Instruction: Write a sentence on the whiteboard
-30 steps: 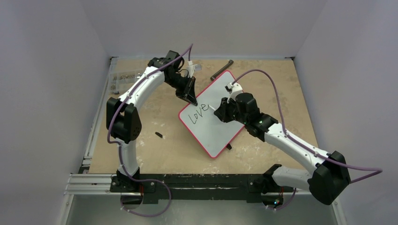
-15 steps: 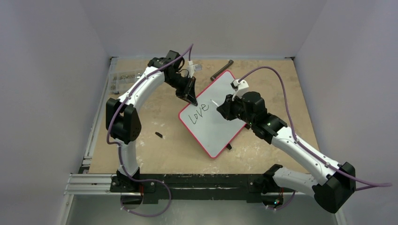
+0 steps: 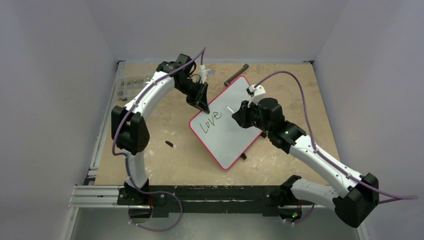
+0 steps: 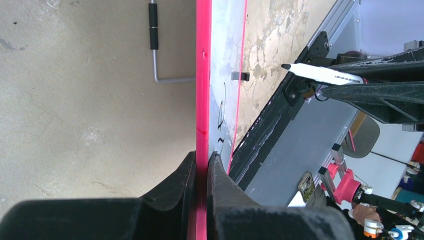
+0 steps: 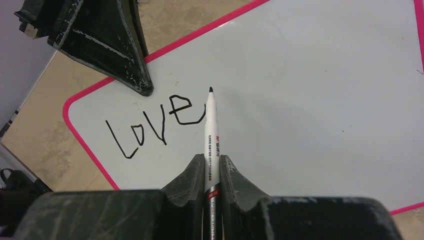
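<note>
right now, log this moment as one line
left end effector: shut on whiteboard rim | right end effector: shut on marker | marker tip: lifted off whiteboard | sentence: only "Love" written

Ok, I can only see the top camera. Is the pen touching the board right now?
Observer: No. From the left wrist camera, the marker tip hangs in the air, apart from the whiteboard.
Operator: And is the other arm really grabbing the board?
Observer: Yes, the left pincer is shut on its pink rim, one finger on each face.
Operator: Where's the pen pointing?
Observer: The right pincer holds it aimed just past the "e" of "Love".
</note>
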